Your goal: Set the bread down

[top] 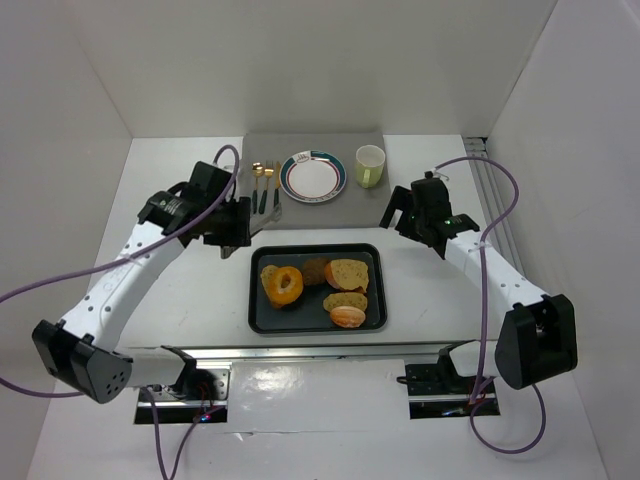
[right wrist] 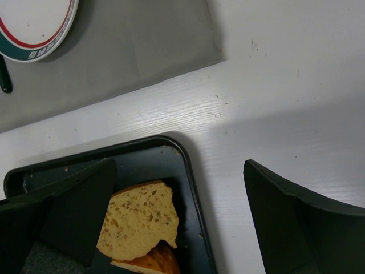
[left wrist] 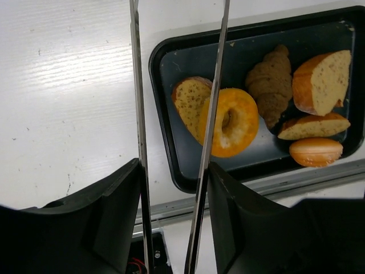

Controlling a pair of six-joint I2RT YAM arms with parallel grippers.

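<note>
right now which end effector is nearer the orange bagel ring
Left. The left end effector sits just up-left of the bagel ring, off the tray's corner. The right end effector is farther, beyond the tray's far right corner.

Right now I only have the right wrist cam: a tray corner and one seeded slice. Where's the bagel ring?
Observer: The bagel ring is in the left half of the tray, leaning against a seeded slice.
Operator: What's the left arm doing?
Observer: The left gripper sits off the tray's far-left corner, with two thin metal tong arms running between its fingers.
Operator: Is the whole plate free?
Observer: Yes, the plate on the grey mat holds no food. A green cup stands to its right.
</note>
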